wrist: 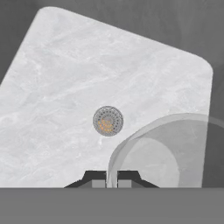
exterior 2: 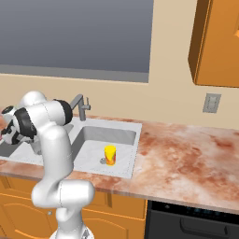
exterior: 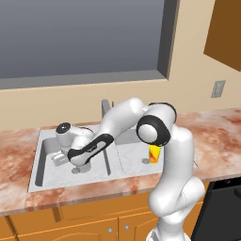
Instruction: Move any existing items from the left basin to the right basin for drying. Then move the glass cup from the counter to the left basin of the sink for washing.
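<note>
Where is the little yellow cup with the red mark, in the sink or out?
In. The little yellow cup with the red mark stands upright in the right basin, beside its drain.

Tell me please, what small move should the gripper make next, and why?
Probably lower a little, then open. The gripper is shut on the rim of the glass cup, above the floor and drain of the left basin. The yellow cup already stands in the right basin, so releasing looks like what remains.
</note>
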